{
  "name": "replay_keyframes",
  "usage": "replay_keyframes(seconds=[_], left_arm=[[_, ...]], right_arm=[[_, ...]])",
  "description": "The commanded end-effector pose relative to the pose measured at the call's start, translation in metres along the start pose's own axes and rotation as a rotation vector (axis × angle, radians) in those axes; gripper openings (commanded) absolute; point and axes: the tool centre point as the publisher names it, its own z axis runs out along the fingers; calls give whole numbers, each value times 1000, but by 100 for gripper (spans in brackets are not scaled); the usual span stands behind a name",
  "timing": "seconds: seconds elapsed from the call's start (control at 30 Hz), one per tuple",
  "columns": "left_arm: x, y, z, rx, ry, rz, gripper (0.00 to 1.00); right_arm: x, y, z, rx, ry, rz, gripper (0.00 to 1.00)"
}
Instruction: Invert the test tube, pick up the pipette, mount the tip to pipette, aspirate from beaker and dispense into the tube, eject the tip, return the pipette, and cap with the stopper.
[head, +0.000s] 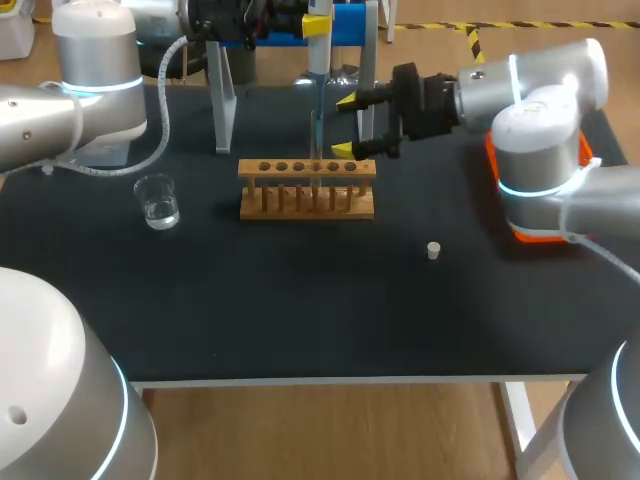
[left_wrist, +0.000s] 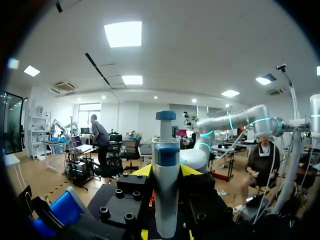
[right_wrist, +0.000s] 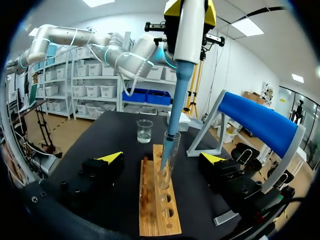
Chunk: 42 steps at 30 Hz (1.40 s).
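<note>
"Where's the left arm?"
"It comes in from the left along the far side of the tabletop, wrist level. The left gripper (head: 318, 27) is clamped from both sides on the upright pipette (left_wrist: 166, 190)."
"And the right?"
"It comes in from the right, forearm level. The right gripper (head: 345, 125) points leftward, with its yellow fingers (right_wrist: 111, 158) spread wide apart."

A table with a matte black top and a pale front edge (head: 300, 340) stands on white metal legs (head: 517, 425) over a light brown wood-plank floor (head: 330, 435). Beyond the table's far side, a strip of yellow-and-black striped tape (head: 470, 35) lies on that floor. Overhead, a white ceiling (left_wrist: 200, 60) holds bright square light panels (left_wrist: 123, 34), and tall white shelving stacked with white and blue storage bins (right_wrist: 95, 82) lines a white wall (right_wrist: 240, 70).
</note>
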Motion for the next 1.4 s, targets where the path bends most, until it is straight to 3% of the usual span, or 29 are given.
replay_keyframes(seconds=[0.03, 0.53, 1.4], left_arm=[[-1, -1, 0, -2, 3, -1, 0], [-1, -1, 0, -2, 3, -1, 0], [-1, -1, 0, -2, 3, -1, 0]], right_arm=[[-5, -2, 24, 18, -6, 8, 100], [-12, -12, 52, 75, -37, 36, 100], [-11, -21, 70, 105, -50, 16, 100]])
